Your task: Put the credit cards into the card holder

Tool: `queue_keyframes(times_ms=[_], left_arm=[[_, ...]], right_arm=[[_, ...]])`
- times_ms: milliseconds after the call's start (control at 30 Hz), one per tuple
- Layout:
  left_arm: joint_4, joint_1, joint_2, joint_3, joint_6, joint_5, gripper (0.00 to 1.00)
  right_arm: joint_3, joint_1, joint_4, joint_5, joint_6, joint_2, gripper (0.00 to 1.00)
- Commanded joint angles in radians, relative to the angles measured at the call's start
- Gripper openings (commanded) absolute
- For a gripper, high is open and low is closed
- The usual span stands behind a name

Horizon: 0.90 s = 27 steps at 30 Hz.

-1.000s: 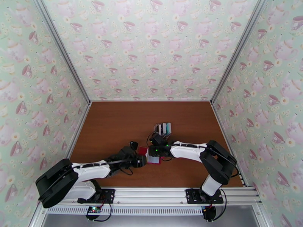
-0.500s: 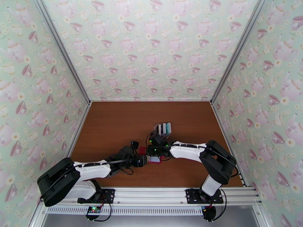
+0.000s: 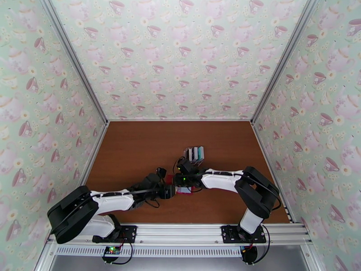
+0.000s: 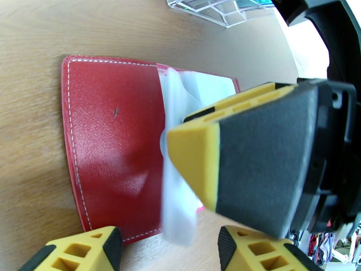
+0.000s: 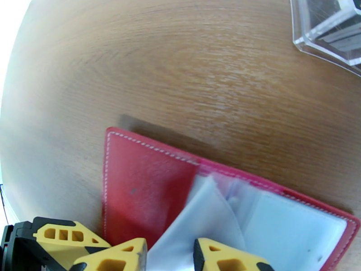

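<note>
The red card holder [image 4: 113,145] lies open on the wooden table, also seen in the top view [image 3: 184,191]. A pale translucent pocket leaf [image 5: 198,222] rises from its inside. My right gripper [image 5: 170,256] is partly open around that leaf, and one of its yellow-and-black fingers [image 4: 252,154] looms over the wallet. Open at the wallet's near edge, my left gripper [image 4: 167,251] has the leaf's lower end hanging between its fingers. In the top view the two grippers, left [image 3: 170,191] and right [image 3: 179,184], meet over the wallet. The credit cards [image 3: 195,153] stand in a clear rack behind.
The clear plastic rack [image 5: 329,28] sits just beyond the wallet, also in the left wrist view [image 4: 216,5]. Patterned walls [image 3: 67,132] enclose the table on three sides. Bare wood [image 3: 135,145] lies left of and behind the wallet.
The right gripper has edged slightly left toward the left gripper. The left gripper has crept forward, and less of the wallet's pale inside shows between them.
</note>
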Motion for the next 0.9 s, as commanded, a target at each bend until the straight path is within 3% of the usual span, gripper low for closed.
queue_keyframes(times_ms=[0, 433, 567, 867], left_arm=[[-0.124, 0.002, 0.082, -0.024, 0.016, -0.020, 0.60], [-0.231, 0.000, 0.097, 0.004, 0.021, -0.085, 0.46], [-0.234, 0.000, 0.095, 0.005, 0.021, -0.087, 0.34], [-0.231, 0.000, 0.084, 0.007, 0.016, -0.079, 0.19]], right_arm=[[-0.009, 0.006, 0.030, -0.041, 0.022, 0.016, 0.36], [-0.015, 0.005, 0.024, -0.023, 0.021, -0.007, 0.35], [-0.010, 0.005, 0.007, -0.015, 0.014, -0.028, 0.36], [-0.007, 0.005, -0.036, 0.010, -0.004, -0.112, 0.41]])
